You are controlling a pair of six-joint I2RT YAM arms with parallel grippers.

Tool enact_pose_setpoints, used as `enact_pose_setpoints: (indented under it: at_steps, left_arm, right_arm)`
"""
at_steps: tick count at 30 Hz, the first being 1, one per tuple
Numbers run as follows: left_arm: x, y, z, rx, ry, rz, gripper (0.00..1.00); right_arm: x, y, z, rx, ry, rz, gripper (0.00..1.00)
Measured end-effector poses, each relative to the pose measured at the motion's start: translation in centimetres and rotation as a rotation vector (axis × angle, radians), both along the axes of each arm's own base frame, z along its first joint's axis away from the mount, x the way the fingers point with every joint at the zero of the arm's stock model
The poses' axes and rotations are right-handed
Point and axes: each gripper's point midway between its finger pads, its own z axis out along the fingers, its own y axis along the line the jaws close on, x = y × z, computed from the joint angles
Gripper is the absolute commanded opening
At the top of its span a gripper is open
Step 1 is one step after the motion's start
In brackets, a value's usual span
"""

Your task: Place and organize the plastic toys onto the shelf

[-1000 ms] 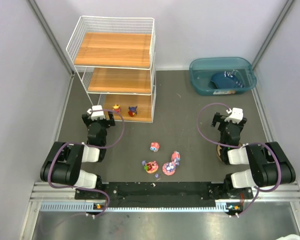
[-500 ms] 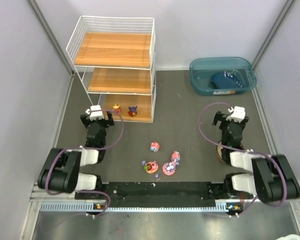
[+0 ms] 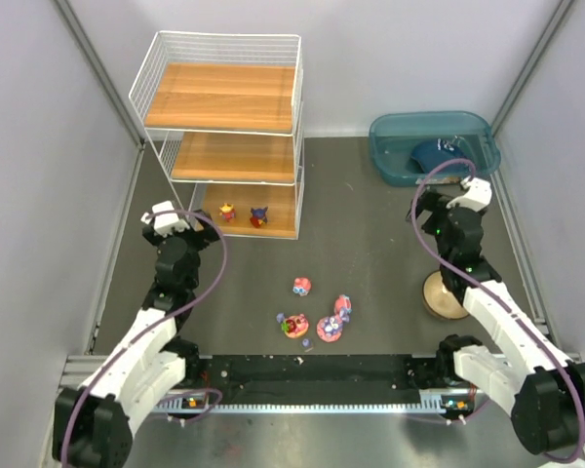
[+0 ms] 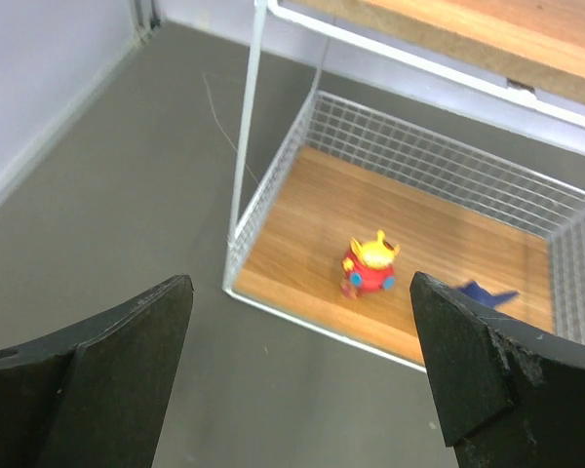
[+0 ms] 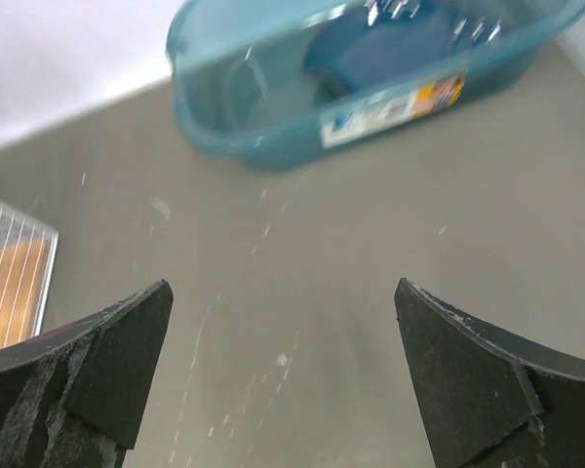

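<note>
Just two toys [image 3: 227,211] — bottom shelf [image 3: 283,207]

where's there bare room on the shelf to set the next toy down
The shelf's top board and middle board are wholly bare wood. The bottom board is the crowded one: a red and yellow figure and a dark blue figure stand near its front edge, with room left between them and the back mesh.
</note>
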Motion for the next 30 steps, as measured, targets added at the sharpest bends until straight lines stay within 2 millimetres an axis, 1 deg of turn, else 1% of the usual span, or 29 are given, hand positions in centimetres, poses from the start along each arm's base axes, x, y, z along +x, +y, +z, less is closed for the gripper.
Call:
enact_pose_setpoints:
  at_steps: [2,4,6,7,8,11,15,18,22,25,27,30]
  left_arm:
    - [-0.9,-0.6,-0.2,-0.037,0.022,-0.029,0.99]
    - [-1.6,-1.6,-0.4,-0.064,0.042,-0.062,0.99]
    - [-2.6,-3.7,-0.6,-0.083,0.064,-0.134,0.99]
    - [-3.0,-4.8,-0.7,-0.088,0.071,-0.166,0.99]
    - [-3.6,-6.3,-0.8,-0.098,0.081,-0.211,0.99]
    - [-6.0,-11.2,-1.7,-0.121,0.125,-0.356,0.99]
    - [-8.6,-14.8,-3.6,-0.117,0.201,-0.428,0.99]
    - [-10.1,-17.3,-4.8,-0.082,0.249,-0.452,0.99]
    - [-11.4,-20.8,-5.3,0.002,0.283,-0.460,0.99]
    - [-11.8,-23.6,-5.0,0.020,0.299,-0.442,0.99]
    - [-11.7,-24.6,-4.8,0.014,0.300,-0.424,0.99]
    - [-11.8,-25.6,-5.2,0.021,0.304,-0.404,0.98]
  right_arm:
    - [-0.7,1.8,-1.7,0.027,0.072,0.059,0.99]
    - [-1.5,3.3,-3.1,0.051,0.129,0.107,0.99]
    - [-2.4,4.5,-4.3,0.077,0.193,0.141,0.99]
    - [-2.7,4.8,-4.6,0.092,0.209,0.146,0.99]
    - [-2.9,5.2,-4.7,0.112,0.224,0.153,0.99]
    - [-3.5,5.9,-4.9,0.163,0.251,0.163,0.99]
    - [-4.2,5.9,-4.6,0.200,0.255,0.156,0.99]
    - [-4.5,5.8,-4.1,0.212,0.243,0.155,0.99]
    - [-4.7,6.1,-3.7,0.229,0.231,0.167,0.99]
    - [-4.8,6.5,-3.6,0.242,0.235,0.186,0.99]
    - [-4.9,6.7,-3.6,0.247,0.235,0.198,0.99]
    - [-5.0,6.8,-3.4,0.251,0.230,0.208,0.99]
